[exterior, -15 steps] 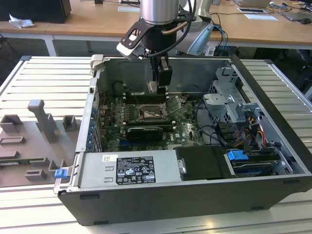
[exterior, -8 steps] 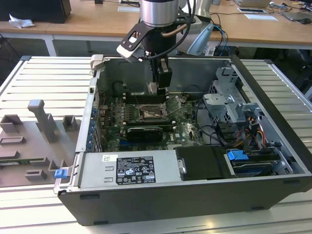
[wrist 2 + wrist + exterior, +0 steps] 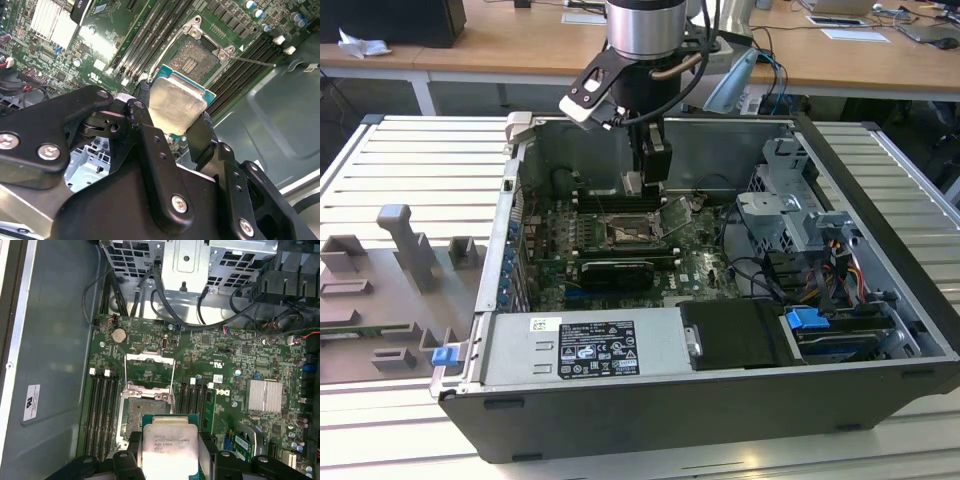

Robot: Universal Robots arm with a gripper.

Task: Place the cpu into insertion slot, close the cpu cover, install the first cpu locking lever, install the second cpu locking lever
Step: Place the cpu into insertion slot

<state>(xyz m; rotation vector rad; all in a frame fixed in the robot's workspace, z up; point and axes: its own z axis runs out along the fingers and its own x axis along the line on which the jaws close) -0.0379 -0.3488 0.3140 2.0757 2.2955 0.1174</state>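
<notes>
Clamped on the small silver-topped square cpu (image 3: 168, 452), the black gripper (image 3: 170, 442) hangs over the square black insertion slot (image 3: 146, 412), where a level, corner-matched descent looks essential.

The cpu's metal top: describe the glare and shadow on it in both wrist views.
Second wrist view: the cpu top catches a pale washed sheen, markings lost, the fingers beside it dark. First wrist view: the cpu evenly lit, faint print showing, no hot spot.
</notes>
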